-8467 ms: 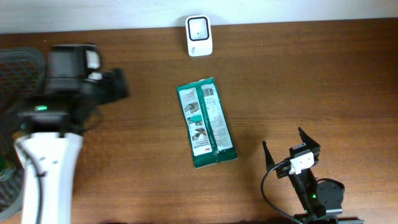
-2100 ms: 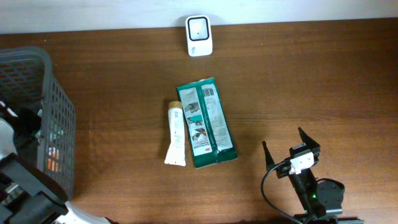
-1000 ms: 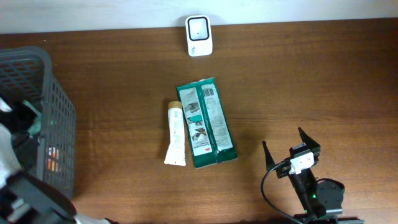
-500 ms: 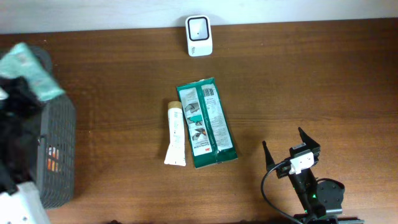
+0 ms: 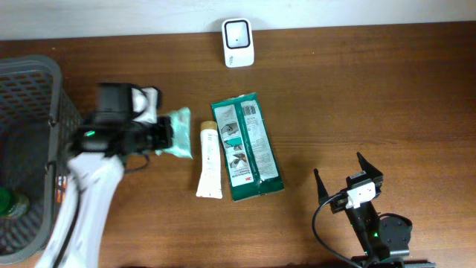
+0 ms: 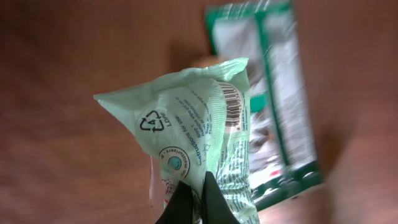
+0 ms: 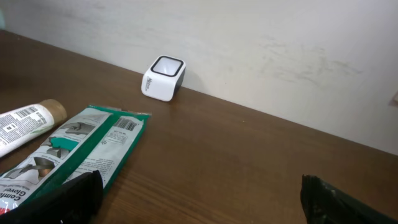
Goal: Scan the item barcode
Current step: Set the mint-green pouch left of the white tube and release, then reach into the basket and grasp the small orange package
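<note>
While brown wood table [image 5: 372, 89] abuts white wall [image 7: 261, 37], left gripper [image 6: 198, 188] clamps pale-green pouch [image 6: 186, 112] printed recycling "4", barcode [image 6: 231, 102]; right gripper [image 5: 343, 177] spread apart.

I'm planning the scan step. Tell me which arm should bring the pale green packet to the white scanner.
Left. The left gripper is shut on the pale green packet, with its barcode showing in the wrist view. The right gripper stands open and empty, far from the packet.

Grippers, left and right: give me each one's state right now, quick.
Left gripper: shut on the pale green packet.
Right gripper: open, holding nothing.
</note>
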Tool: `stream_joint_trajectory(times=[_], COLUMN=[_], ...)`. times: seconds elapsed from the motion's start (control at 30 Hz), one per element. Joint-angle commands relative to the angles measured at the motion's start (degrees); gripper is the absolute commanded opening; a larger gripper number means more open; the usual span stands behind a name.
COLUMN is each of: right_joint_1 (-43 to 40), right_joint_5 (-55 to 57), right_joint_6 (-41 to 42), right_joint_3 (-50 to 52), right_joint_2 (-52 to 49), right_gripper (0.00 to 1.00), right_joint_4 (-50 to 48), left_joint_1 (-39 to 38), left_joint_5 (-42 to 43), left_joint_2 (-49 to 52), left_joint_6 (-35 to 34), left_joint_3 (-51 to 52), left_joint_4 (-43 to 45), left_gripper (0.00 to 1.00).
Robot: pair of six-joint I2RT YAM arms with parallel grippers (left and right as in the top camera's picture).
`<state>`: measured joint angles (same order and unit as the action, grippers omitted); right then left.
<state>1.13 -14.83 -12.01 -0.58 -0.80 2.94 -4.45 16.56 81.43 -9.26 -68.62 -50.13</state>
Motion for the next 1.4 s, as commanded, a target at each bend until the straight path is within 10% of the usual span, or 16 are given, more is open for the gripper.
stream_joint_trajectory(times=[0.0, 0.23, 0.3, 0.37, 0.87, 1.37], right_joint_1=[0.37, 0.37, 0.37, 0.37, 0.37, 0.37], right_joint_5=[0.26, 0.26, 0.26, 0.26, 0.26, 0.26], right_joint_6=[0.24, 0.24, 0.24, 0.24, 0.26, 0.24], right_joint_3=[0.26, 0.26, 0.26, 0.26, 0.26, 0.26], right_joint_2=[0.48, 0.44, 0.44, 0.44, 0.44, 0.44], right_gripper=[0.98, 0.98, 0.98, 0.98, 0.98, 0.98], right_joint_4=[0.28, 0.28, 0.28, 0.28, 0.28, 0.28], left_joint_1=[-3.39, -5.03, -5.09, -5.09, 13.7, 44.96], left_joint_5=[-5.79, -6.97, -6.95, -6.97, -8.33, -9.07], left_joint_2=[6.03, 14.38, 14.6, 14.56, 4.74, 3.3], left_joint_6=[-0.46, -0.46, -0.44, -0.44, 1.29, -1.62], left_joint_3=[3.13, 3.37, 3.37, 3.02, -32.98, -31.34], left_joint_4=[2.73, 7.13, 7.23, 7.23, -15.65, -17.38], left_gripper=[0.0, 0.03, 0.44, 0.6, 0.64, 0.6])
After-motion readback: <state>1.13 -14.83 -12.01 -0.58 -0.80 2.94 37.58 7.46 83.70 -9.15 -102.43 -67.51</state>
